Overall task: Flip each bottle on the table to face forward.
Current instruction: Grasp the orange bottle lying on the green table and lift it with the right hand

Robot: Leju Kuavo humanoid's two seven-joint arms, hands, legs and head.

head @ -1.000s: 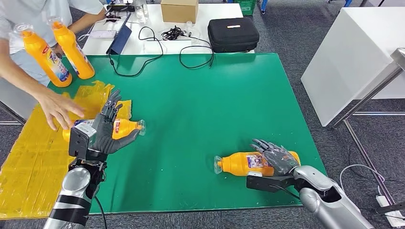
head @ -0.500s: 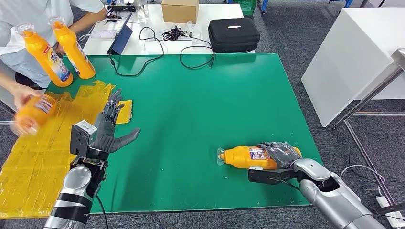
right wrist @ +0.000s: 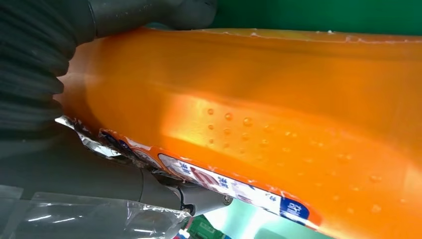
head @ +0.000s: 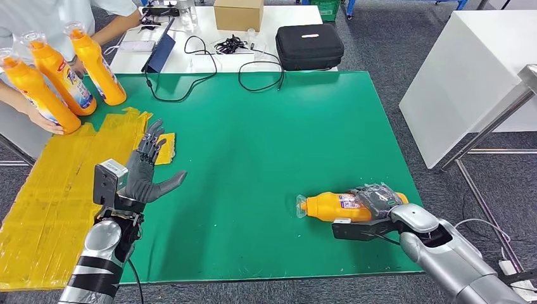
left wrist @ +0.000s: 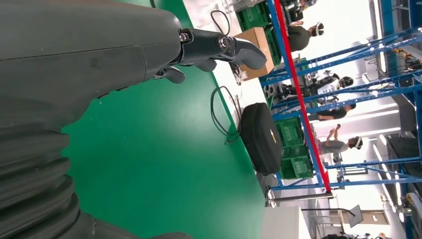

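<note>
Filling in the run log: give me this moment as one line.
right hand: grips lying orange bottle | left hand: open, above green mat | person's hand: holds upright bottle

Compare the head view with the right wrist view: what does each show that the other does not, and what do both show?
Head view alone: the left hand open above the green mat holding nothing, three upright orange bottles at the far left, one under a person's hand, and a black case.
Right wrist view alone: water droplets on the bottle's side and the label's edge up close.
Both: the green mat and the lying orange bottle gripped by the right hand.
</note>
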